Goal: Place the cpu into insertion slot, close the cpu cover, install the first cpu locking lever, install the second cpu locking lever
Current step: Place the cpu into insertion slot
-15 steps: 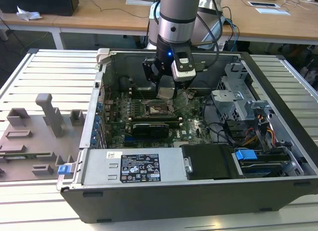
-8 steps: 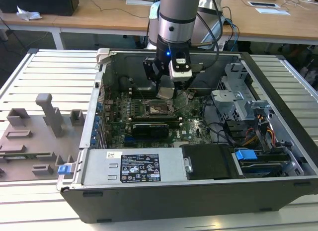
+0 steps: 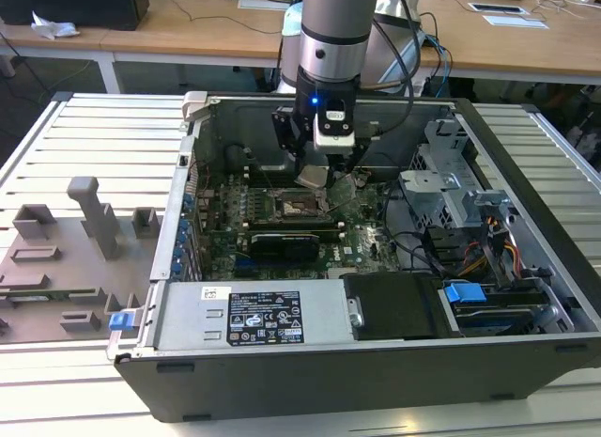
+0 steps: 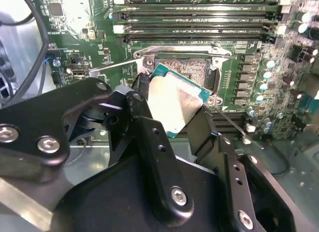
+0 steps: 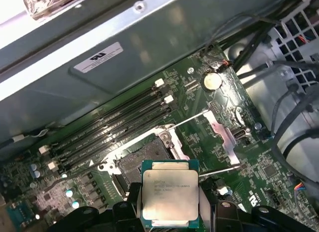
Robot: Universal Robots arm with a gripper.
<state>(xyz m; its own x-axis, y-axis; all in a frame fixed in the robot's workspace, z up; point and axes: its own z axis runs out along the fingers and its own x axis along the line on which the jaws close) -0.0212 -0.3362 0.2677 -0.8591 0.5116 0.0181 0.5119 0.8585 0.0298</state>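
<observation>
Cpu (image 5: 169,194) pinched between fingers (image 4: 149,142), tilted above insertion slot (image 4: 187,67) (not touching).

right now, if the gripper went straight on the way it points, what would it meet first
Probably the insertion slot: the gripper, shut on the cpu, points toward it in both wrist views. Depth and exact alignment are unclear.
</observation>
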